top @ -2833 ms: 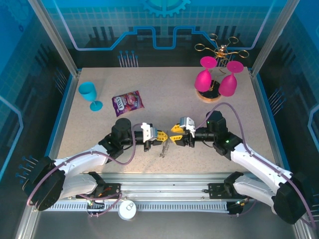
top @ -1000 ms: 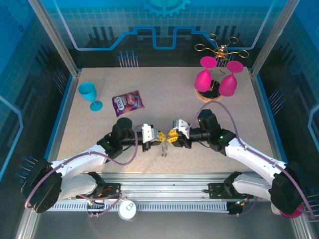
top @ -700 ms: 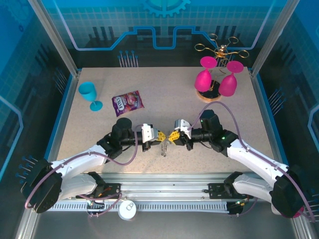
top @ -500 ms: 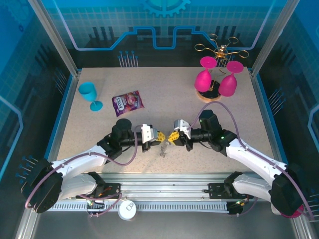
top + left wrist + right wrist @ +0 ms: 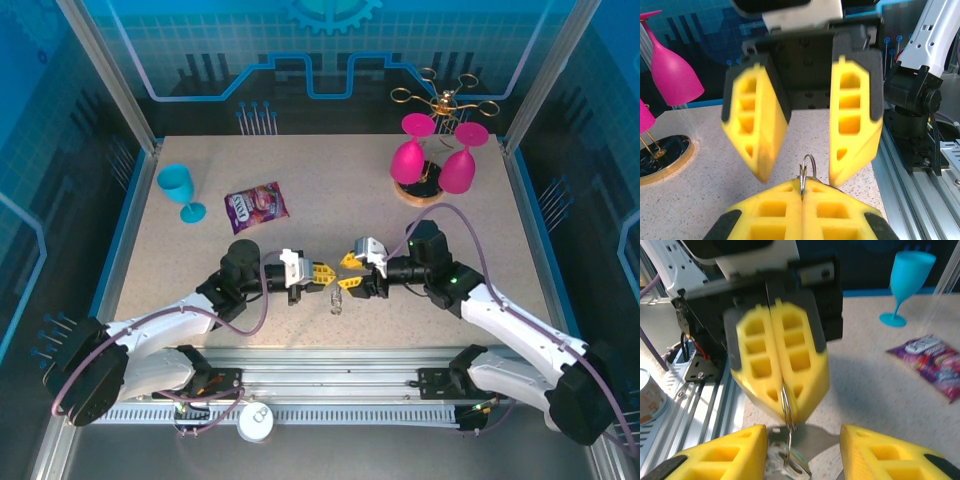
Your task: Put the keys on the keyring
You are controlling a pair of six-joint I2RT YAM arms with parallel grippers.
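Observation:
The keyring (image 5: 807, 170) is a thin silvery split ring, pinched upright in the tips of my left gripper (image 5: 802, 184), which is shut on it. In the top view the left gripper (image 5: 323, 272) faces the right gripper (image 5: 350, 273) tip to tip at the table's near middle. The right gripper (image 5: 802, 431) is open, its fingers (image 5: 854, 120) standing either side of the ring without touching it. The keys (image 5: 790, 462), silvery with a pale teal part, hang from the ring's (image 5: 787, 400) lower end between the right fingers. From above, the keys (image 5: 336, 298) dangle well above the table.
A purple snack packet (image 5: 257, 206) and a teal goblet (image 5: 180, 190) lie at the back left. Two magenta glasses (image 5: 410, 158) hang on a gold rack (image 5: 440, 100) with a round base (image 5: 420, 192) at the back right. The metal rail (image 5: 330, 385) runs along the near edge.
The right gripper has opened and drawn back slightly to the right. The keys now hang from the ring in the left gripper and have shifted a little right.

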